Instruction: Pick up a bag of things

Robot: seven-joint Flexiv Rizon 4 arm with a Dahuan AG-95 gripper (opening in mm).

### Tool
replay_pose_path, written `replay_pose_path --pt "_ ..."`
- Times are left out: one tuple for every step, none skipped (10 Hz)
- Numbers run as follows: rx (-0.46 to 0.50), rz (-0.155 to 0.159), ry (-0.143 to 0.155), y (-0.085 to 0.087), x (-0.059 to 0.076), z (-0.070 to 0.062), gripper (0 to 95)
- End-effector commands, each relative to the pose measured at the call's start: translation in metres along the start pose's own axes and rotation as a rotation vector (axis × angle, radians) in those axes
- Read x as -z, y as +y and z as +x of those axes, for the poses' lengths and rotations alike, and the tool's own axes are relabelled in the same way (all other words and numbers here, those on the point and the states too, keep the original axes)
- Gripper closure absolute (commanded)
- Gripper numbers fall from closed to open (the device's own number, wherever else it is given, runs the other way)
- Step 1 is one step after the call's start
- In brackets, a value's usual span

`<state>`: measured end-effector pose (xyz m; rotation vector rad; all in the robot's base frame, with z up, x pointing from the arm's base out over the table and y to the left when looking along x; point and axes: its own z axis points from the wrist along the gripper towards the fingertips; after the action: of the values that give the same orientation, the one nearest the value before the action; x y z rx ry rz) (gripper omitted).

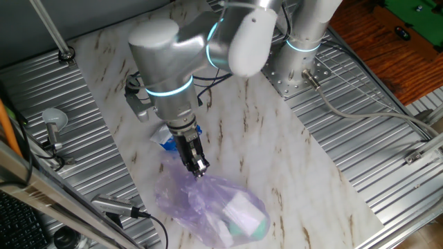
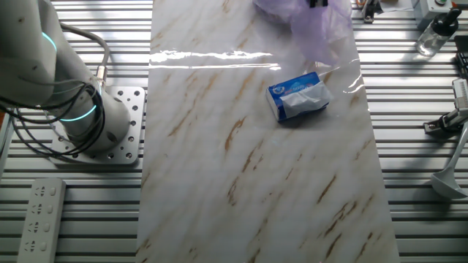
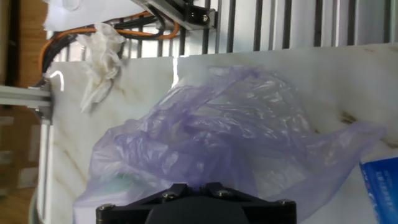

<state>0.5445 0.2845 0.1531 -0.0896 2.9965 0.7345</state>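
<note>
The bag of things (image 1: 201, 200) is thin, wrinkly light-purple plastic near the marble table's front edge, with a white and teal boxy item (image 1: 243, 216) showing through. My gripper (image 1: 199, 166) points down at the bag's upper folds with its fingers closed together, pinching the plastic. In the hand view the bag (image 3: 230, 130) fills the middle, and the gripper (image 3: 193, 185) at the bottom edge holds purple plastic between its nearly touching tips. In the other fixed view the bag (image 2: 318, 25) is at the top edge, and the gripper (image 2: 318, 3) is mostly cut off.
A blue-and-white packet (image 1: 168, 142) lies just behind the bag and also shows in the other fixed view (image 2: 300, 97) and the hand view (image 3: 382, 180). A crumpled white tissue (image 3: 99, 56) lies at the table corner. Metal slats, cables and tools (image 1: 52, 128) surround the marble top.
</note>
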Motion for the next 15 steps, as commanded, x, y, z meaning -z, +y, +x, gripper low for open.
replay_pose_path --pt "-0.020 -0.088 -0.059 0.000 -0.019 0.000 57.0" --pt "-0.018 -0.102 -0.084 -0.001 -0.028 0.001 57.0" --pt "-0.011 -0.132 -0.111 -0.001 -0.035 0.001 38.0" --pt "-0.011 -0.157 -0.131 -0.001 -0.042 0.002 19.0" --pt "-0.027 -0.169 -0.150 0.000 -0.046 0.002 19.0" --pt "-0.054 -0.175 -0.167 0.001 -0.051 0.000 19.0" --pt "-0.076 -0.178 -0.179 0.002 -0.054 -0.002 19.0" --pt "-0.090 -0.177 -0.189 0.004 -0.058 -0.005 19.0" --pt "-0.093 -0.175 -0.192 0.004 -0.059 -0.006 19.0" --pt "-0.104 -0.173 -0.197 0.005 -0.063 -0.009 19.0" --pt "-0.117 -0.171 -0.206 0.006 -0.067 -0.011 19.0" --pt "-0.132 -0.167 -0.214 0.007 -0.070 -0.013 19.0" --pt "-0.148 -0.166 -0.230 0.008 -0.075 -0.017 19.0" --pt "-0.156 -0.160 -0.235 0.009 -0.079 -0.020 19.0" --pt "-0.159 -0.154 -0.240 0.009 -0.083 -0.021 19.0"
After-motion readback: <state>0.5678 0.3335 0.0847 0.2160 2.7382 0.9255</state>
